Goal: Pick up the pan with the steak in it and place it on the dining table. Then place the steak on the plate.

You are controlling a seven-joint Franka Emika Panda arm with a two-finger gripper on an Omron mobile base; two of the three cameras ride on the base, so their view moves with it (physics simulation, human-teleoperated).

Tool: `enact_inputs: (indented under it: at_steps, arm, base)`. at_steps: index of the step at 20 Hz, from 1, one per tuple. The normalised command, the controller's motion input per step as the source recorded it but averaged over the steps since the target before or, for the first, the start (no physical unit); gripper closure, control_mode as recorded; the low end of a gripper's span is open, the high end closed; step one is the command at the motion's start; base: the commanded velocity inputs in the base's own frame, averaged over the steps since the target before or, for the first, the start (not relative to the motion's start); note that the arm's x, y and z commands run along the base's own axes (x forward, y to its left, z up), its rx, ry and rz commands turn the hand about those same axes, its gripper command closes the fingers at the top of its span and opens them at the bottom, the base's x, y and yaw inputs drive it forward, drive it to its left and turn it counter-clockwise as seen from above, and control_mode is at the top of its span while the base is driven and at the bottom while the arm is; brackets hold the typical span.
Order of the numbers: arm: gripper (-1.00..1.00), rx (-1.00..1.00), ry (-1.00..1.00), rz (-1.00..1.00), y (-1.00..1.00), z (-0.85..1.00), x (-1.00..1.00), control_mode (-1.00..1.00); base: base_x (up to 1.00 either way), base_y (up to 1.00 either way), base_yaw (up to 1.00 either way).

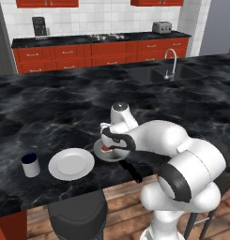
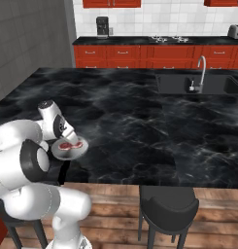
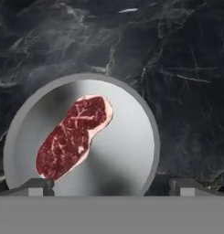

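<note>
The grey pan (image 3: pixel 127 137) sits on the black marble dining table (image 1: pixel 65 108) near its front edge, with the red marbled steak (image 3: pixel 72 137) lying flat in it, left of centre. My gripper (image 3: pixel 112 187) hangs right above the pan, open, with one fingertip (image 3: pixel 38 185) over the pan's near rim by the steak's end and the other beyond the rim on the right; nothing is between them. From the base views the pan (image 1: pixel 109 153) (image 2: pixel 72 149) and steak (image 1: pixel 106 149) (image 2: pixel 69 145) show under my hand. The white plate (image 1: pixel 71 164) lies just left of the pan.
A small white cup with a dark blue inside (image 1: pixel 30 165) stands left of the plate. A sink with a tap (image 1: pixel 169 70) is set into the table's far right. Black stools (image 1: pixel 79 213) (image 2: pixel 168 204) stand at the table's front edge. Red cabinets line the back wall.
</note>
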Motion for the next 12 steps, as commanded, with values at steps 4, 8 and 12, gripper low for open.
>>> enact_inputs:
  at_steps: [4, 8, 12]
  arm:
    - [-1.00, 0.00, 0.05, -0.03, 0.02, -0.27, 0.37, -1.00]
    - [-1.00, 0.00, 0.01, -0.07, 0.16, -0.30, 0.39, -1.00]
    - [-1.00, 0.00, 0.00, -0.07, 0.12, -0.28, 0.24, -1.00]
  base:
    - [0.00, 0.00, 0.00]
    - [0.00, 0.00, 0.00]
    - [0.00, 0.00, 0.00]
